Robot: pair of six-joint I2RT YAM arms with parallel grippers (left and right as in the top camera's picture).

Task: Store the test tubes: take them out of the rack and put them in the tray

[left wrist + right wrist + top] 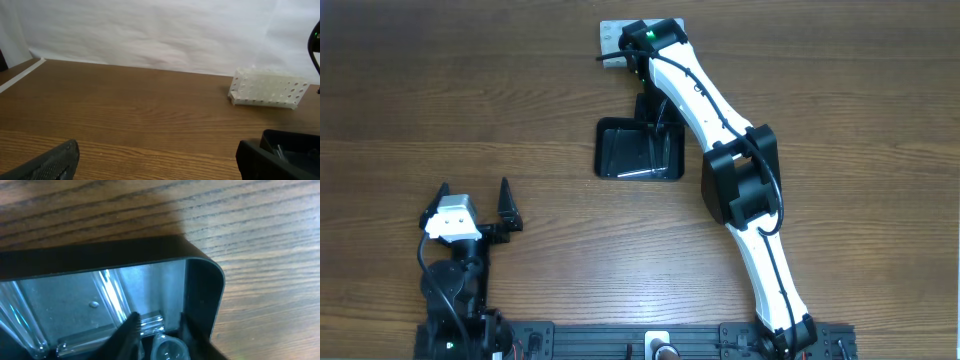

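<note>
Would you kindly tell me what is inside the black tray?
Clear test tubes lie flat in the tray; the right gripper holds another test tube at a corner. Gripper and arm cover the rest, so their number is unclear.

Worktop: you're looking at brown wood (470, 100), its long grain running side to side across the top view.
Back edge: a white backdrop (150, 30), faintly creased, rises straight off the worktop's far edge.
Left edge: there's a pale strip (20, 75) running along the worktop toward the back corner.
Light: soft and even, with a mild sheen on your wood.
</note>
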